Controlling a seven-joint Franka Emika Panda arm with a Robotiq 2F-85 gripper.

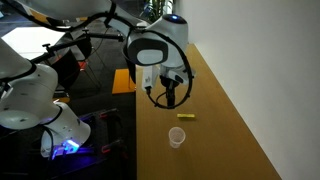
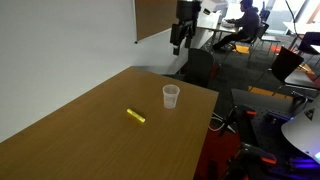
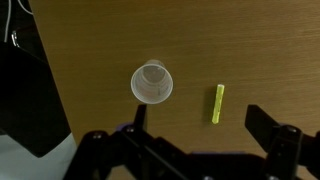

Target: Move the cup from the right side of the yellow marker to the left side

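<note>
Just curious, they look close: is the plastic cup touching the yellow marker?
Apart. The wrist view shows bare table between the cup and the yellow marker; both exterior views show the gap too.

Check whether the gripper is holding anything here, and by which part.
Nothing held: the gripper is open in the air, and the cup stands free on the table.

table: brown wood-grain top (image 2: 90, 130) filling the foreground | wall: plain white (image 1: 262, 60) along one table edge | wall panel: brown board (image 2: 155, 15) | beyond: dark office chair (image 2: 200, 65), seated person (image 2: 243, 18) at a desk | floor: dark (image 1: 118, 110) | light: blue glow (image 1: 68, 148) low beside the table
</note>
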